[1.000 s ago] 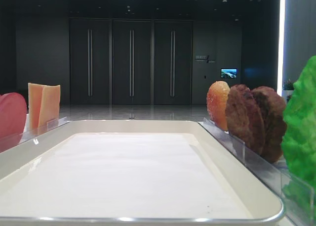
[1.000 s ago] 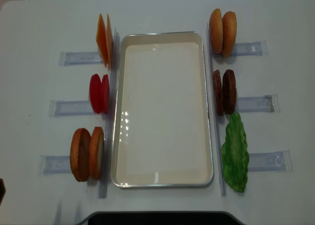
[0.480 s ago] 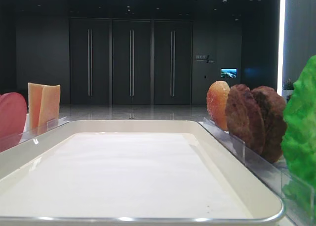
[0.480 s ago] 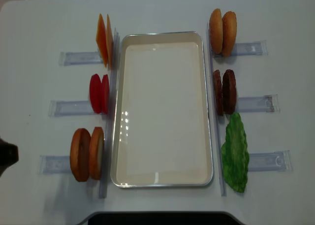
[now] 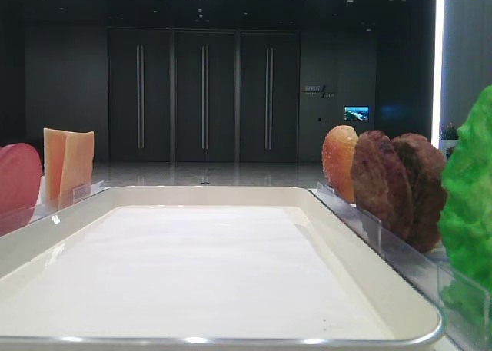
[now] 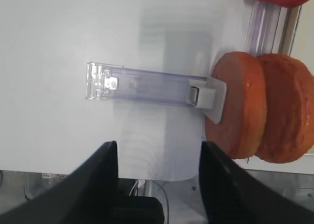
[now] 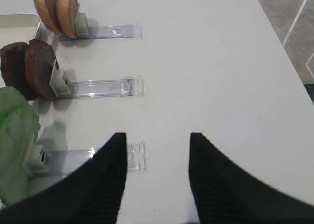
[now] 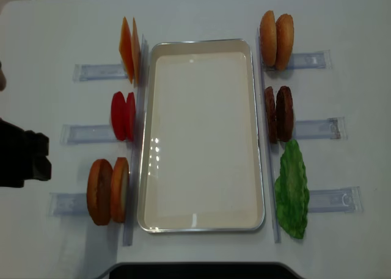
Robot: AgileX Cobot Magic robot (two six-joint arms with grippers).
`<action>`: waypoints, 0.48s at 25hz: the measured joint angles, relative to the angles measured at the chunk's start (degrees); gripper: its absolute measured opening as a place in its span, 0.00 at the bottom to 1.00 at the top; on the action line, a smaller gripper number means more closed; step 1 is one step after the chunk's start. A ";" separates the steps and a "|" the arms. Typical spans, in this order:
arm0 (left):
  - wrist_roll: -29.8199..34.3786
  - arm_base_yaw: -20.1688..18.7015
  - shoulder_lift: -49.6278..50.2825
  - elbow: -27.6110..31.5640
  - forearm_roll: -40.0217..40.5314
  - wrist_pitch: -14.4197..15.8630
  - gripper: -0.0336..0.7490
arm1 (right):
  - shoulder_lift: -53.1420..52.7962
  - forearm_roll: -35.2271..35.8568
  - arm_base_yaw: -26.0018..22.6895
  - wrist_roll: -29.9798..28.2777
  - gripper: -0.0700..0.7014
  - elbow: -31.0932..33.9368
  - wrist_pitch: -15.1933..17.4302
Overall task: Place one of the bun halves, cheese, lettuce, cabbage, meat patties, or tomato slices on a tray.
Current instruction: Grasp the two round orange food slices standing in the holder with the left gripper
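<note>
The cream-white tray [image 8: 201, 135] is lying lengthwise in the middle of the white table [image 8: 49, 35], and nothing is sitting on its liner. Along its left side the food is standing on edge in clear plastic holders [image 8: 91, 71]: the cheese [image 8: 129, 57] at the far end, the tomato slices [image 8: 123, 116] in the middle, and a pair of bun halves [image 8: 108, 191] at the near end, one showing its pale face toward the tray. Along the right side another pair of bun halves [image 8: 276, 39] is standing at the far end, the meat patties [image 8: 278, 113] in the middle, and the lettuce [image 8: 292, 188] at the near end. The left gripper [image 6: 157, 158] is hovering over bare table just beside the near-left bun halves [image 6: 260, 109], its dark fingers [image 6: 98, 177] standing wide apart and gripping nothing; overhead, its arm [image 8: 21, 160] is reaching in from the left edge. The right gripper [image 7: 157, 150] is hanging above the table beside the lettuce holder [image 7: 93, 155], its fingers [image 7: 105, 170] likewise spread with nothing between them.
</note>
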 joint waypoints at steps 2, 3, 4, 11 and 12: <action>0.00 0.00 0.71 0.00 0.00 -0.27 0.56 | 0.00 0.00 0.00 0.00 0.47 0.00 0.00; 0.00 0.00 0.84 0.00 0.00 -0.37 0.56 | 0.00 0.00 0.00 0.00 0.47 0.00 0.00; -0.14 0.00 0.90 0.00 0.00 -0.50 0.56 | 0.00 0.00 0.00 0.00 0.47 0.00 0.00; -0.19 0.00 0.95 0.00 0.00 -0.68 0.56 | 0.00 0.00 0.00 0.00 0.47 0.00 0.00; -0.19 0.00 0.95 0.00 0.00 -0.68 0.56 | 0.00 0.00 0.00 0.00 0.47 0.00 0.00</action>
